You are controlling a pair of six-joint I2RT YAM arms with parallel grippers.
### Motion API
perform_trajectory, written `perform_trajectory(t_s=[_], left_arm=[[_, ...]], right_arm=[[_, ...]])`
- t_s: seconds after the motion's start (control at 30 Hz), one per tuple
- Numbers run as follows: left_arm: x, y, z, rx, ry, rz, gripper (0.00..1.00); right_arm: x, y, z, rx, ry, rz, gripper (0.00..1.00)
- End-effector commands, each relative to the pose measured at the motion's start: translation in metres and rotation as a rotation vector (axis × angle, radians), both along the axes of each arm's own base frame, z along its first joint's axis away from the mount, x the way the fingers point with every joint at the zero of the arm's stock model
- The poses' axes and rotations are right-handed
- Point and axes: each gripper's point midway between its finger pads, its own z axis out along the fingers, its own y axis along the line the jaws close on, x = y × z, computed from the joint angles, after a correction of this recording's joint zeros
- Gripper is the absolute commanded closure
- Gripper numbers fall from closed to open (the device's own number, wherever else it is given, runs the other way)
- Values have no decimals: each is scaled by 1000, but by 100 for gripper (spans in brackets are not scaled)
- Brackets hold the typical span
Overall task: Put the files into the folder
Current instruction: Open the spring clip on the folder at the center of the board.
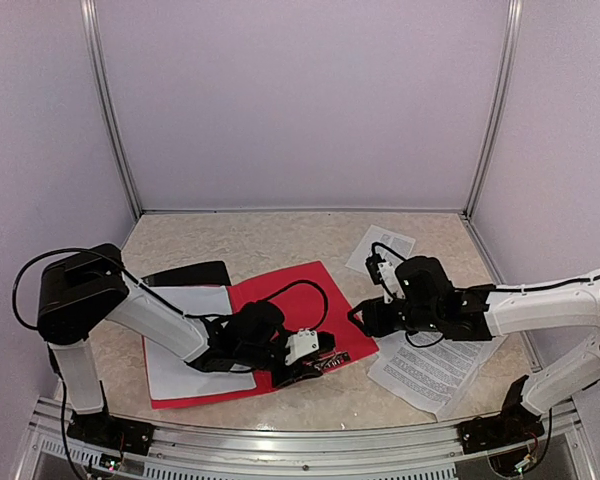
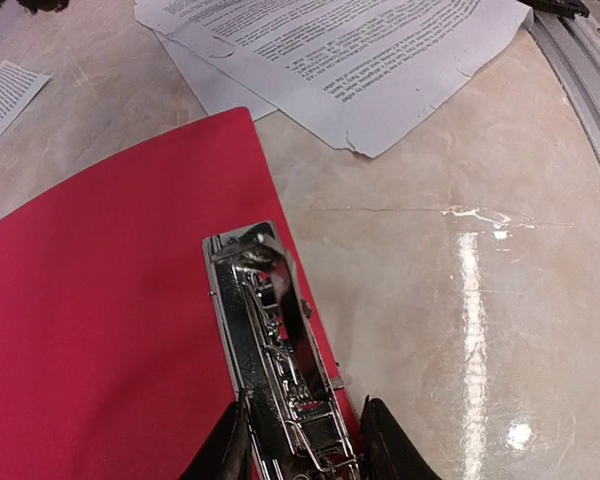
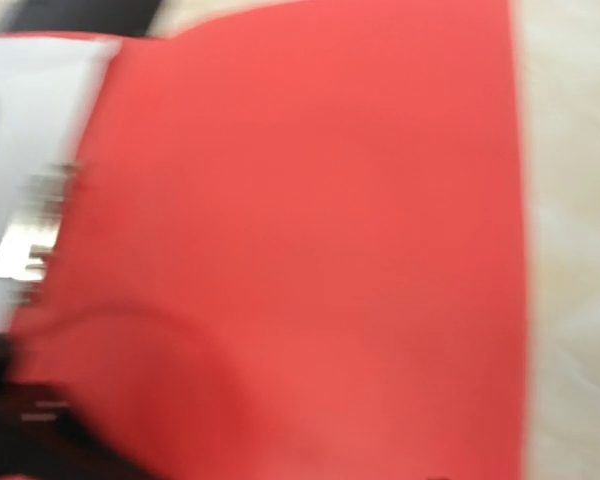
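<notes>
From above, the red folder lies open on the desk, and a white sheet covers its left half. The left fingers are low over the near edge of the folder, with the white sheet just behind them on their left side. The right fingers are at the right edge of the folder; I cannot tell if they are apart or together (they are too small and dark here). The stack of printed sheets lies on the desk under the right arm, on the near side of those fingers, and one small printed sheet lies alone farther away, near the back wall. In the left wrist view, the left fingers stand on both sides of the metal clip of the folder and are opening. The printed sheets are well ahead of them on the desk, apart from the folder. The right wrist view is blurred and its own fingers do not show. The folder fills nearly all of it, with the white sheet at upper left.
</notes>
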Motion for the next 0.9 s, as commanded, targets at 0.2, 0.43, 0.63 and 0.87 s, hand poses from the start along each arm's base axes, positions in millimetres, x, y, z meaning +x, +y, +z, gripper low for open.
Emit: perform_trajectory(t_s=[0.2, 0.43, 0.63, 0.87], left_arm=[[19, -7, 49, -107, 20, 38, 45], [18, -18, 46, -114, 73, -10, 32], [-3, -30, 57, -143, 166, -133, 32], [-12, -37, 65, -143, 213, -190, 33]], right_arm=[[5, -21, -103, -176, 190, -41, 53], [-5, -15, -118, -147, 233, 0, 56], [-9, -20, -130, -174, 254, -1, 59], [-11, -21, -137, -179, 268, -2, 61]])
